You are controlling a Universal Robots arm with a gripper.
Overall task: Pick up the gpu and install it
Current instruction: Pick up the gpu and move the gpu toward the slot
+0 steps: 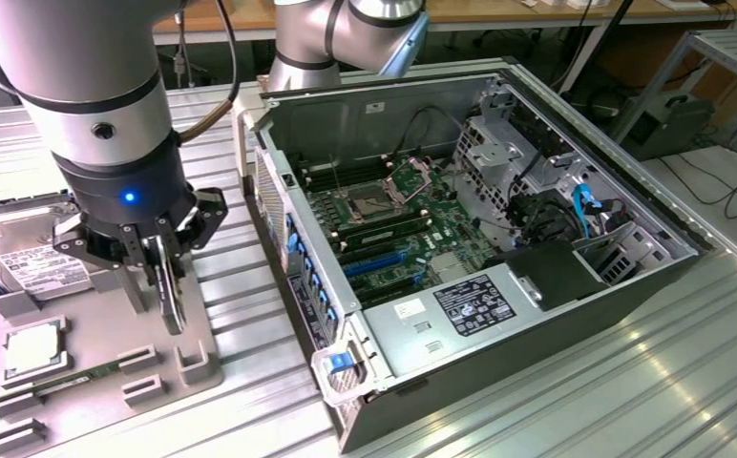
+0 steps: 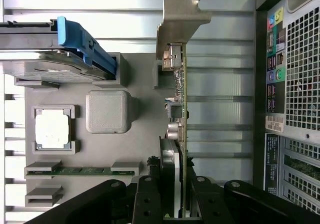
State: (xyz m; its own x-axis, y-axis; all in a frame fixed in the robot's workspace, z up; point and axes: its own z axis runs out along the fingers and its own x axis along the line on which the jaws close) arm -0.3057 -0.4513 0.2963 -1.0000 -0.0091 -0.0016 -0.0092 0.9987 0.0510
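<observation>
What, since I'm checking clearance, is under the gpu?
The grey tray lies under the gpu, with one holder block beside its edge. The strip straight beneath the card is covered by it.

You could not see the near end of the gpu in the wrist view: the gripper clamped on it covered that part, and the picture's edge cut its fingers short. In the exterior view, the arm hid one corner of the hard drive at the far edge of the grey tray, and its label was too small to read. The tray itself ran out past the picture's bottom edge. The sticker inside the computer case carried print too small to read
</observation>
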